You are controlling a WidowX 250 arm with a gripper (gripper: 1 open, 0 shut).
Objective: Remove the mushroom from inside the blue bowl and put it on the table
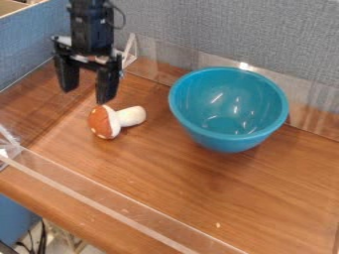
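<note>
The mushroom (113, 120) lies on its side on the brown table (199, 189), orange-red cap toward the left, cream stem pointing right. It rests a little left of the blue bowl (228, 109), which stands upright with nothing inside. My gripper (87, 81) hangs above and slightly behind the mushroom, pointing down. Its two black fingers (65, 75) are spread wide with nothing between them, and it does not touch the mushroom.
Low clear plastic walls (79, 193) run along the table's front and left edges and behind the bowl. A grey-blue padded panel (252, 30) backs the scene. Bare wood stretches in front of the bowl and mushroom.
</note>
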